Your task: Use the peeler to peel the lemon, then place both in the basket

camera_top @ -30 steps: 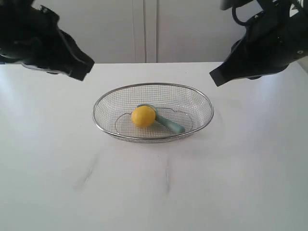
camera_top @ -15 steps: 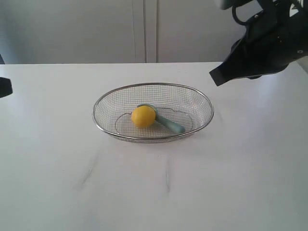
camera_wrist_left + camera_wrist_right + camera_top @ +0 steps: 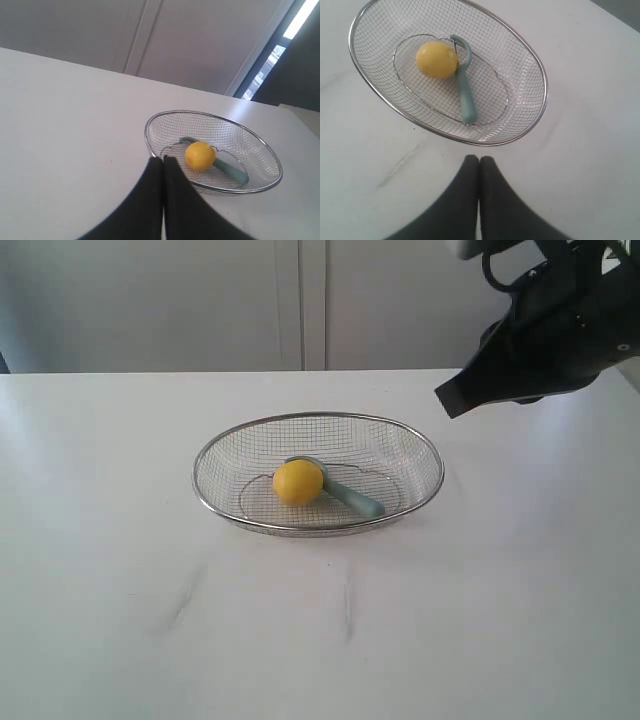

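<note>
The yellow lemon (image 3: 298, 482) lies inside the silver wire basket (image 3: 232, 438) in the middle of the white table. The teal-handled peeler (image 3: 352, 497) rests beside it in the basket, its blade head tucked behind the fruit. The wrist views show the same lemon (image 3: 200, 155) (image 3: 436, 59) and peeler (image 3: 231, 171) (image 3: 464, 95) in the basket (image 3: 260, 189) (image 3: 540, 75). My right gripper (image 3: 447, 400) hangs above the table's back right, shut and holding nothing (image 3: 479, 159). My left gripper (image 3: 163, 158) is shut and empty too; it is out of the exterior view.
A pale panelled wall (image 3: 300, 300) stands behind the table's far edge. Faint grey scuffs (image 3: 180, 605) mark the tabletop in front of the basket.
My left arm has drawn back leftward and left the exterior view. The right arm, the lemon, the peeler and the basket have not moved.
</note>
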`<state>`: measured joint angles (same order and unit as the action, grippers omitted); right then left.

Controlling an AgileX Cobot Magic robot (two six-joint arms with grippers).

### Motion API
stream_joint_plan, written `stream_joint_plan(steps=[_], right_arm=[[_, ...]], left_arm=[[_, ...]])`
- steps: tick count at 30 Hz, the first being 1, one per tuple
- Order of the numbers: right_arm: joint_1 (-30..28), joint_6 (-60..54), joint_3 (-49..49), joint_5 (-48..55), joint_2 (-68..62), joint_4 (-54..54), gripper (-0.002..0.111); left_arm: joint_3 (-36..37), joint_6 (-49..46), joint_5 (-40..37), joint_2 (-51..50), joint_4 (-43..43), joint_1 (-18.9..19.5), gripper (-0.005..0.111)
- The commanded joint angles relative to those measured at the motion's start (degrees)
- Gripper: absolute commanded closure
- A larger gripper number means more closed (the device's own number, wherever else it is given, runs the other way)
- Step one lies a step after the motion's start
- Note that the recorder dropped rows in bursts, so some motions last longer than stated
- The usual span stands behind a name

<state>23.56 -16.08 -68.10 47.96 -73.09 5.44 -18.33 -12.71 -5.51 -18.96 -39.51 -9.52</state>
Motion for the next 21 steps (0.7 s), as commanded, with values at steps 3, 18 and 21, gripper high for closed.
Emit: stream_joint_plan(steps=[3, 18, 21], right_arm=[[-0.22, -0.03, 0.19, -0.29, 0.36, 0.1, 0.108], [-0.22, -0.03, 0.19, -0.46, 0.36, 0.1, 0.108], [-0.22, -0.03, 0.19, -0.46, 0.36, 0.1, 0.108]], left_arm=[[9.2, -0.37, 1.22, 8.32, -0.23, 3.93, 0.107], [17.7, 0.77, -0.62, 13.62, -1.74, 5.87, 0.107], [17.7, -1.03, -0.62, 13.62, 0.43, 5.87, 0.107]])
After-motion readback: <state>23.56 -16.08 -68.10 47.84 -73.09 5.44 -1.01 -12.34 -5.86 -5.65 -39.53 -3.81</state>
